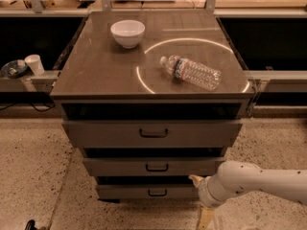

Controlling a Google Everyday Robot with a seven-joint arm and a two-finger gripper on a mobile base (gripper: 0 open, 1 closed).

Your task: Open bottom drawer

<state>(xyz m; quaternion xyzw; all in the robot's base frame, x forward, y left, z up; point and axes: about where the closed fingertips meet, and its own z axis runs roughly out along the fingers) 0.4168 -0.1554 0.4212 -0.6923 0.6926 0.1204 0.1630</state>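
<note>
The arm [261, 180] reaches leftward, gripper [200, 199] low at bottom right.

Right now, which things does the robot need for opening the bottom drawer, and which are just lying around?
For the job: bottom drawer, its handle, gripper low beside the drawer's right end.
Just lying about: white bowl, water bottle on its side, paper cup at left.

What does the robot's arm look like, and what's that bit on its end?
The arm is a smooth, rounded, cream-white tube, with no cables showing. At its end is the pincer, low down beside the bottom drawer, with two flat, tan fingers.
</note>
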